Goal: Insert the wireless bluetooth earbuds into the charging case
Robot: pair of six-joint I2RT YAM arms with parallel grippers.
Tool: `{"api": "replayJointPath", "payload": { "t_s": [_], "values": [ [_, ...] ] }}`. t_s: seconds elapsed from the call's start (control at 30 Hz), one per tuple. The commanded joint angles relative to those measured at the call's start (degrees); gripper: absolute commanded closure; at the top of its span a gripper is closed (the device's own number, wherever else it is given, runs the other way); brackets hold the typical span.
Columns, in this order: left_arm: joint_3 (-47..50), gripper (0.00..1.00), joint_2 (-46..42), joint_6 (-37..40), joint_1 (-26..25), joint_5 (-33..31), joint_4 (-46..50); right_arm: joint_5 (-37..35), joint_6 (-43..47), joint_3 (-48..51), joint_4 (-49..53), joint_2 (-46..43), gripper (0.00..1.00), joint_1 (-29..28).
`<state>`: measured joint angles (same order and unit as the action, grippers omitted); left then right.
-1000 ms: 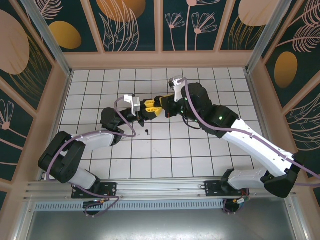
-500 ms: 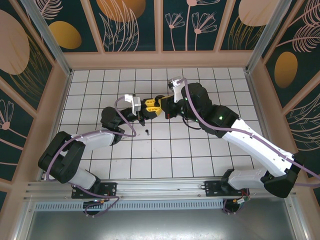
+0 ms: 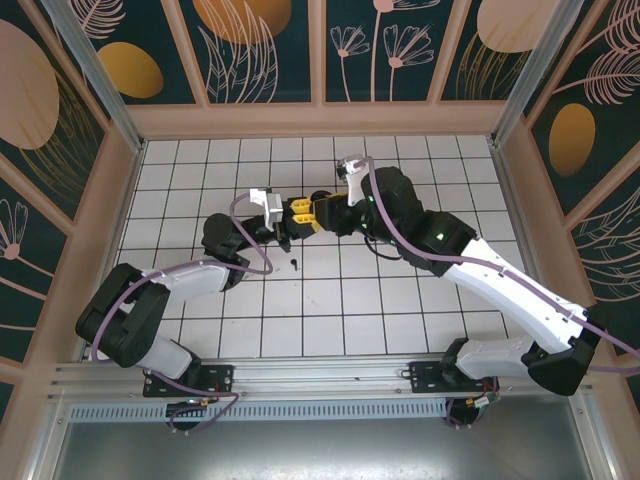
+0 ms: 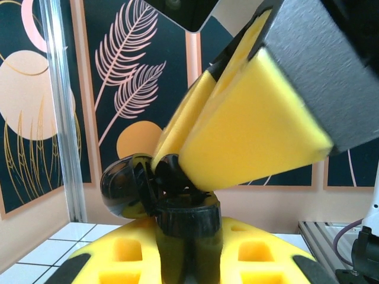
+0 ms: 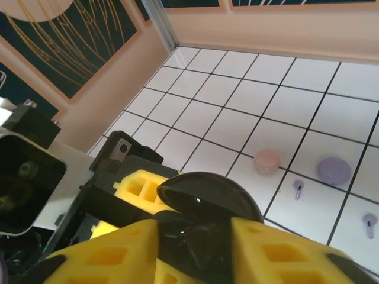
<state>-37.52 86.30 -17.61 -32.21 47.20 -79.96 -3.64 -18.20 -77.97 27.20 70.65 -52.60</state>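
My left gripper (image 4: 186, 263) is shut on the base of a black charging case (image 4: 188, 220), holding it upright with its domed lid (image 4: 121, 183) swung open to the left. My right gripper (image 5: 194, 236) hovers right over the case's mouth with its yellow fingers (image 4: 254, 130) apart, tips at the opening. Something dark lies in the mouth; I cannot tell if it is an earbud. In the top view the two grippers meet at mid-table (image 3: 303, 213), and one black earbud (image 3: 296, 263) lies on a tile just in front of them. Two lilac earbuds (image 5: 298, 187) lie on the tiles further off.
A pale pink round case (image 5: 267, 160) and a lilac round case (image 5: 334, 170) sit shut on the white grid floor (image 3: 330, 300) beyond the grippers. Peach walls (image 3: 320, 120) enclose the floor on three sides.
The right gripper's jaws have opened over the black case and it has edged slightly toward the left gripper. The left gripper has kept still with the case.
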Motion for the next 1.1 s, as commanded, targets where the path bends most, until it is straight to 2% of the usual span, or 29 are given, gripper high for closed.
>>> {"api": "replayJointPath", "payload": {
  "t_s": [0.0, 0.13, 0.23, 0.4, 0.47, 0.6, 0.8, 0.93, 1.07],
  "values": [
    [-0.85, 1.00, -1.31, 1.24, -0.40, -0.21, -1.57, -3.14, -0.70, -3.39, 0.57, -0.49, 0.48, 0.12],
    [-0.52, 1.00, -1.14, 1.25, -0.40, -0.47, -1.86, -4.42, -1.46, -6.01, 0.60, -1.93, 0.34, 0.54],
    [-0.28, 1.00, -1.14, 1.39, -0.40, -0.81, -2.04, -4.71, -2.49, -7.05, 1.03, -2.70, 0.30, 1.08],
    [0.55, 1.00, -1.38, 1.94, -0.40, -2.23, -2.87, -5.65, -3.64, -7.12, 3.52, -1.77, 0.29, 1.62],
    [1.80, 1.00, -2.08, 2.85, -0.40, -4.97, -3.71, -6.06, -4.09, -5.60, 3.42, -1.83, 0.29, 1.71],
    [5.08, 1.00, -4.92, 6.91, -0.38, -14.46, -4.23, -7.28, -7.38, -0.60, 2.55, -3.07, 0.29, 2.30],
    [10.33, 1.00, -10.27, 13.32, -0.40, -29.35, -4.88, -4.15, -13.77, 12.92, -2.47, -5.59, 0.30, 3.31],
    [11.88, 1.00, -11.53, 14.56, -0.40, -33.26, -5.64, -0.15, -15.08, 18.33, -6.19, -0.92, 0.33, 3.38],
    [12.81, 1.00, -12.35, 14.45, -0.31, -35.97, -6.39, 2.36, -14.23, 18.15, -7.75, 8.67, 0.40, 3.36]
  ]
}}
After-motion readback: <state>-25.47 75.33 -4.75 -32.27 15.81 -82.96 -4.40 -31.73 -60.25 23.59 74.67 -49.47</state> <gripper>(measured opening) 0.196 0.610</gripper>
